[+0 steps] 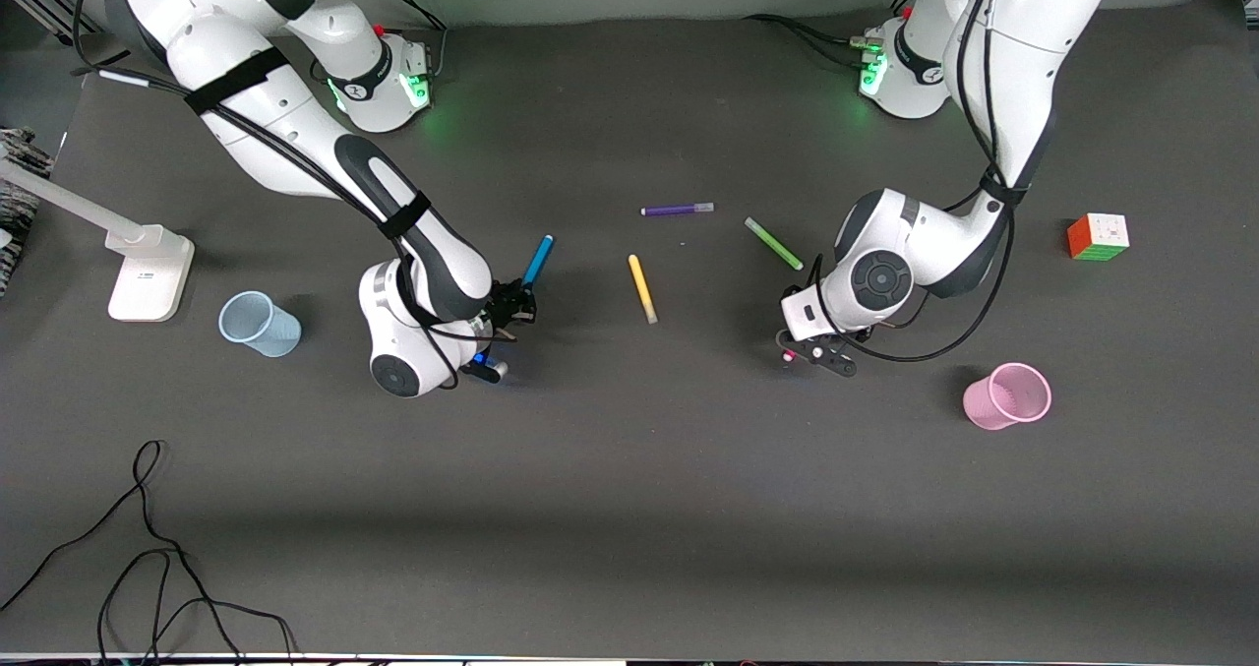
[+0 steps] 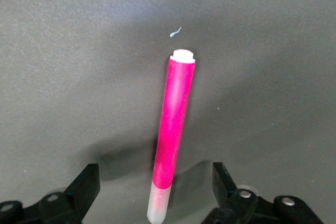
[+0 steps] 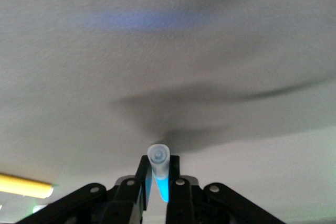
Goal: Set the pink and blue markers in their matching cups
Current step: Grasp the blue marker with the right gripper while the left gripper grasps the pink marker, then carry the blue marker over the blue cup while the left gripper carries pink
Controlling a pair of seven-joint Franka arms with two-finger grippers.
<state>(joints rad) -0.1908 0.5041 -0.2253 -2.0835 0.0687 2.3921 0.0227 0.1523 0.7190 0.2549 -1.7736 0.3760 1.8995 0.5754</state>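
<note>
— On the dark counter [image 1: 629,509], where do the task's things sit?

— The pale blue cup [image 1: 259,323] stands toward the right arm's end, upright, near a white lamp base [image 1: 149,272]. The pink cup [image 1: 1007,395] stands upright toward the left arm's end, nearer the front camera than the colour cube [image 1: 1098,236].

— And the blue marker [image 1: 538,260]?

— Clamped in the right tool [image 1: 511,304]. From the front it slants up out of the black fingers, off the counter. The right wrist view adds what the front cannot: the fingers [image 3: 177,195] pinch narrow on the sky-blue barrel, with the greyish end [image 3: 158,157] poking out toward the lens. That view also catches a sliver of the yellow marker [image 3: 23,185] at its edge.

— The left tool [image 1: 814,348]?

— Low over the counter, between the green marker [image 1: 773,243] and the pink cup. The front view shows only a spot of magenta at its tip. The left wrist view fills that in: the pink marker [image 2: 172,129] lies flat on the counter between the two fingers [image 2: 84,187], which stand wide apart and clear of it, pale cap toward the camera, white end away.

— Anything else on the counter?

— The yellow marker [image 1: 641,288] lies mid-counter, the purple marker [image 1: 677,210] farther from the front camera, the green one beside it toward the left arm's end. A black cable [image 1: 148,548] loops near the front edge
</note>
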